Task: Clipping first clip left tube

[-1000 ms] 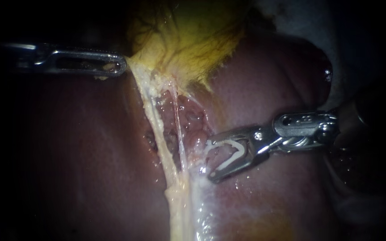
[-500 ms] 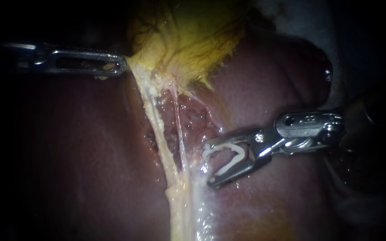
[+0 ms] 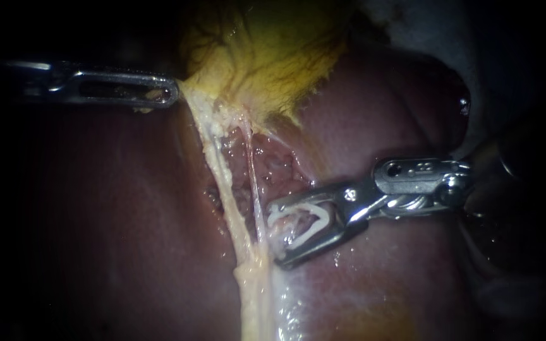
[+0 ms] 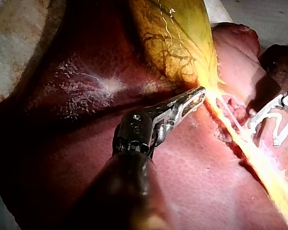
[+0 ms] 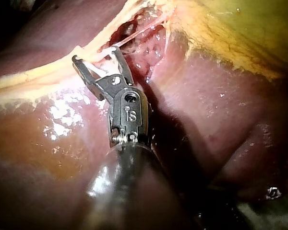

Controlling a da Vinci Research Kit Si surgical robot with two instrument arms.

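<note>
Lining-up stage of the clip job, by the look of it. Going by the endoscope view, calling the thick cream-yellow cord (image 3: pixel 224 186) the left tube: strung tight from the bottom of the yellow, veined gallbladder (image 3: pixel 266 57) down across the dark red liver (image 3: pixel 127 221).

Over at the right instrument's pincer (image 3: pixel 276 233): spread wide, grasping an open white V-shaped clip (image 3: pixel 311 230) between its two halves. Tips just short of a thin pale strand (image 3: pixel 255 189) lying right beside the left tube. As for the left instrument's pincer (image 3: pixel 172 93), slotted and silver: clenched on the gallbladder's bottom edge, at the top end of the left tube.

Tips for doing it well:
- Come in square to the left tube, one clip leg in front, one behind.
- Check both tips poke clear past it before squeezing.
- Watch that thin strand, easy to scoop in by accident.

Room-wise: tight raw pink pocket (image 3: pixel 273 170) beside the left tube, liver close underneath, so stay shallow. Plenty of open liver further from the left tube for backing out.
</note>
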